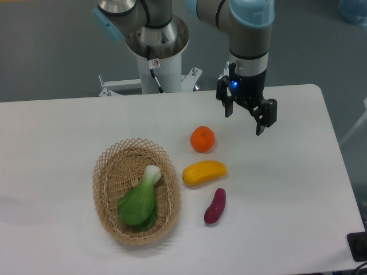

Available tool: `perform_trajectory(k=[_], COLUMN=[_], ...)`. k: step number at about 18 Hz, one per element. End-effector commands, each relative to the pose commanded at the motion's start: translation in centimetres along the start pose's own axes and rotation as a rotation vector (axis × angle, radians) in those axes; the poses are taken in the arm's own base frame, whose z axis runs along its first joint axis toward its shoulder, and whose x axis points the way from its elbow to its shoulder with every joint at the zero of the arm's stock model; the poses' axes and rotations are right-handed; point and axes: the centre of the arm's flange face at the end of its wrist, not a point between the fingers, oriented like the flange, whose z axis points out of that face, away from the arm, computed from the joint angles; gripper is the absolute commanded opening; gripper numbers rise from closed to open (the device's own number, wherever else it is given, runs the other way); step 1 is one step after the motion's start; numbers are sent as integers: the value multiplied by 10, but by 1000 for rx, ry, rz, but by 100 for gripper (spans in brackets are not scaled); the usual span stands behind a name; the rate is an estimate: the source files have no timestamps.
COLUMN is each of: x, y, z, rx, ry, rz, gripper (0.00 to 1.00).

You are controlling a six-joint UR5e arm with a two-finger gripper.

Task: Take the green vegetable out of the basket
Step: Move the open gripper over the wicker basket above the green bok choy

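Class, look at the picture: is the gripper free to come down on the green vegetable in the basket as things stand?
Probably yes. The green vegetable lies alone and uncovered in the shallow basket. The gripper hangs open above the table, off to the far side beyond the orange, with nothing over the basket.

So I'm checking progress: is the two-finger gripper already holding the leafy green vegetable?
No, the open gripper hangs empty above the white table, while the leafy green vegetable lies in the oval wicker basket.
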Motion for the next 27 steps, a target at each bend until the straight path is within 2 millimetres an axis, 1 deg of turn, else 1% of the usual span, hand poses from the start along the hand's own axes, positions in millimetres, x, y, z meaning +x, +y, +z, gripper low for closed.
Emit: perform_trajectory(k=[4,8,10,14,16,19,22,23,24,25,27], x=[2,12,16,34,40,55,67,71,74,80,97], y=[0,1,-4,-18,-31,-67,-106,-117,-124,-133,-154], z=[1,7,10,26,28,36,50,60,66,71,85], rx=[1,-1,2,-1,3,14,58,59,57,53,37], ry=[5,19,28,68,75,78,60,79,88,101,129], rz=[-5,-46,-66,-121,-161,-241,-303,-351,-395,-426,-433], gripper=[100,100,100,100,100,100,100,100,100,100,100])
